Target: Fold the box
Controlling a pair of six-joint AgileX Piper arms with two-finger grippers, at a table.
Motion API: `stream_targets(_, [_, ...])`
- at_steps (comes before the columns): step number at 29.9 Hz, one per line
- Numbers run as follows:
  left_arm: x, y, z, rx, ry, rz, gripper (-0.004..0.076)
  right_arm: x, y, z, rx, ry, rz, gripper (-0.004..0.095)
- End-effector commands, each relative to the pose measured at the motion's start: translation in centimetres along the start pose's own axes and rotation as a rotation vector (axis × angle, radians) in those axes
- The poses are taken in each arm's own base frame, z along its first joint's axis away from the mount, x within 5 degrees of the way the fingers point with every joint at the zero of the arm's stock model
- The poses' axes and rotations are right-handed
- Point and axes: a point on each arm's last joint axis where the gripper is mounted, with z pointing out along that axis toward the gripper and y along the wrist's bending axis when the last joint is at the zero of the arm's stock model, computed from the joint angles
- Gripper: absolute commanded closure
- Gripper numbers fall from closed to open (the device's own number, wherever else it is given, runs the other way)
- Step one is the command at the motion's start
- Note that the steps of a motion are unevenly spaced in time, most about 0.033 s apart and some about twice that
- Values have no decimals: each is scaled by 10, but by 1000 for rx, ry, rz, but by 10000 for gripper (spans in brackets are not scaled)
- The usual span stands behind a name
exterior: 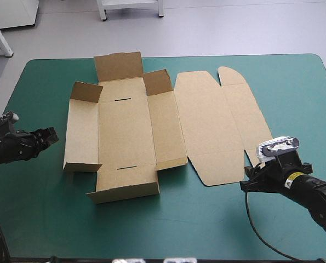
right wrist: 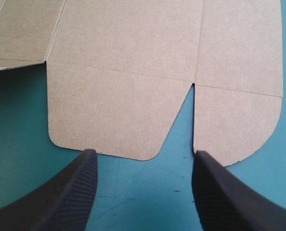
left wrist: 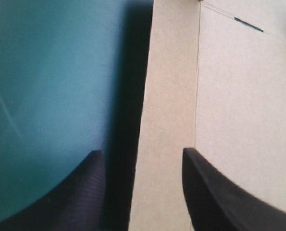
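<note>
Teal-green cover bears the box, its side panel just ahead of the left gripper, its lid flaps ahead of the right gripper; both stand released. Board seems light, stiff: pinch an edge.

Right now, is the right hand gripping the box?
No, the right hand stands open above the teal-green cover, the box lying just ahead of it, ungripped.

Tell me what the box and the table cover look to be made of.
The box: brown board, probably cardboard, matte and unprinted; it holds pressed creases, clean-cut slots, and its raised flaps stand stiff. The cover: teal-green, smooth, low sheen with faint scuffs; perhaps a rubber or vinyl mat, though I cannot tell which.
</note>
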Motion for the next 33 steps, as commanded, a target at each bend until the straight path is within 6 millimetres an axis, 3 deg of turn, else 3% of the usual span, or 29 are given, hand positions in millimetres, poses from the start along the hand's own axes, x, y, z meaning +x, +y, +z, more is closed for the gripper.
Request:
stream_targets(1, [-12,-8,4,148,-31,-27,360,-15,1,-8,-3,-100,-1,350])
stream_targets(15, [-3,21,63,194,152,-90,360,-14,1,-8,-6,-88,23,354])
stream_targets(28, [6,-21,94,321,173,-34,379,-14,1,-8,-6,-88,26,354])
stream_targets(33, [5,-22,94,323,164,-42,506,-14,1,-8,-6,-88,26,354])
